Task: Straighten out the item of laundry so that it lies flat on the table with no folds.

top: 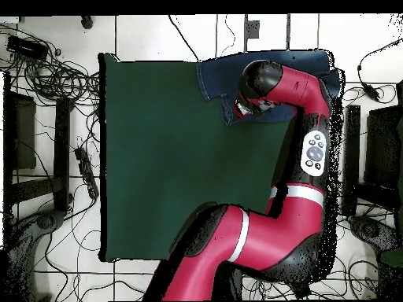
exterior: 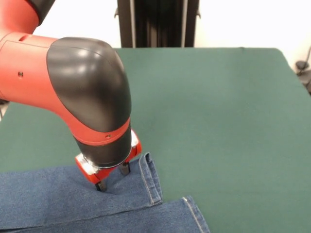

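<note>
The item of laundry, blue denim jeans [exterior: 48,199], lies at the near left of the green table [exterior: 218,121]. Two leg ends point right, their hems side by side, one [exterior: 150,179] behind the other [exterior: 194,216]. My gripper [exterior: 112,177] points down over the rear leg, just left of its hem. Its two fingers stand apart with nothing between them, tips at or just above the denim. In the overhead view the jeans [top: 220,79] lie along the table's top edge [top: 157,59], partly under the arm [top: 283,86], which hides the gripper's fingertips.
The black pedestal [exterior: 155,22] stands at the far side. The arm's large red and black wrist [exterior: 82,97] hangs over the left part of the table. Cables and racks [top: 47,79] surround the table on the floor.
</note>
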`<act>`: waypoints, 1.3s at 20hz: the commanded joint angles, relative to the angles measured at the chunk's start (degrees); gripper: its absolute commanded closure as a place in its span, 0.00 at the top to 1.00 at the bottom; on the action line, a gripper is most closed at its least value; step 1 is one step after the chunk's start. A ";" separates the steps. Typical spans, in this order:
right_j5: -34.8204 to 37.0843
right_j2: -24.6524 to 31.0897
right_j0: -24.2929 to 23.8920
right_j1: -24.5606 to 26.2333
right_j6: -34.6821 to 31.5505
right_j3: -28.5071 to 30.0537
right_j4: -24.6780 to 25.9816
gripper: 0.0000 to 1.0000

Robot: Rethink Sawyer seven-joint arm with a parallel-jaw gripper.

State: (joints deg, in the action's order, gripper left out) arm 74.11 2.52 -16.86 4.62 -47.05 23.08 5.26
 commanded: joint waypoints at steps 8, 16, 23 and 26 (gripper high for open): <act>12.27 1.22 2.56 12.12 -12.14 -9.20 2.68 0.00; 20.97 0.22 3.34 14.72 -11.05 -14.16 3.68 0.00; 20.10 0.29 3.49 15.06 -10.90 -14.77 4.43 0.00; 15.82 1.09 3.29 14.64 -11.34 -14.16 4.20 0.00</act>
State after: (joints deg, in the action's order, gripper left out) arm 89.40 1.65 -16.35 14.45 -47.45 3.52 6.68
